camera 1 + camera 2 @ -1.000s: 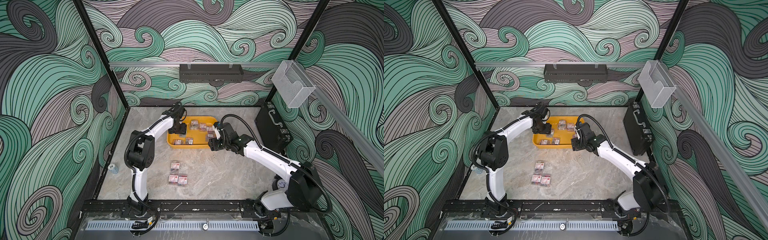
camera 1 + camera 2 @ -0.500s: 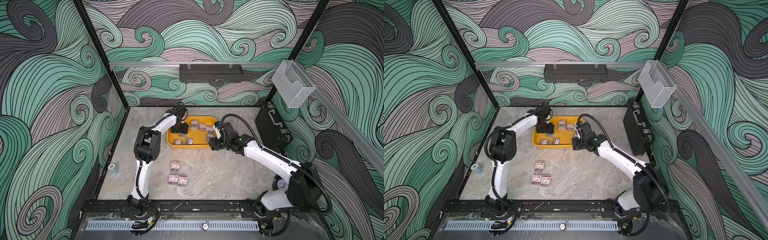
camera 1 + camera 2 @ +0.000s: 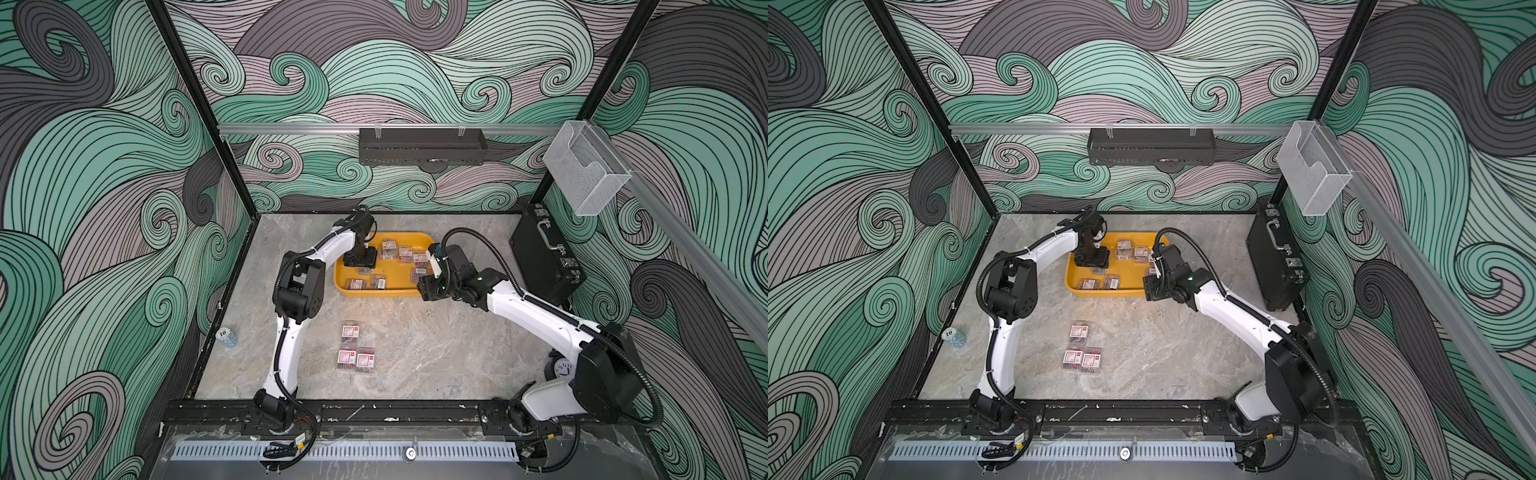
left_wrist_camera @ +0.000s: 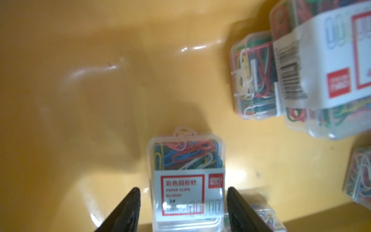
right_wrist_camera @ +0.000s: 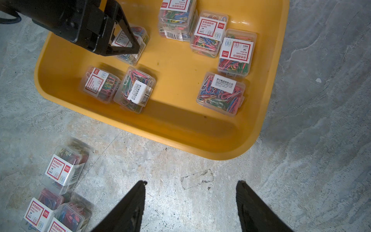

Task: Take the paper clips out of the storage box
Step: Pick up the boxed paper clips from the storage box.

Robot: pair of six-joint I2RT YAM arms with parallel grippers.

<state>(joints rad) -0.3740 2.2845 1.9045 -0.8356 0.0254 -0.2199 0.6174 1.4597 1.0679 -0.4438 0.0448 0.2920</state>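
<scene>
1. Paper clips (image 4: 185, 158), in clear boxes, lie mostly in the yellow tray (image 4: 80, 90); a few sit on the counter (image 5: 311, 140).
2. One box is straddled by the released left end effector (image 4: 183, 188); closing and lifting is judged next.
3. The right end effector (image 5: 192, 181) is held released, empty, just short of the tray.
4. The side gaps are shown only by the left wrist view.

We see our left end effector (image 4: 183, 188) spread astride a clear plastic box of multicoloured paper clips (image 4: 186, 160) in the yellow plastic tray (image 4: 80, 80); similar boxes (image 4: 255, 80) pile nearby.
</scene>
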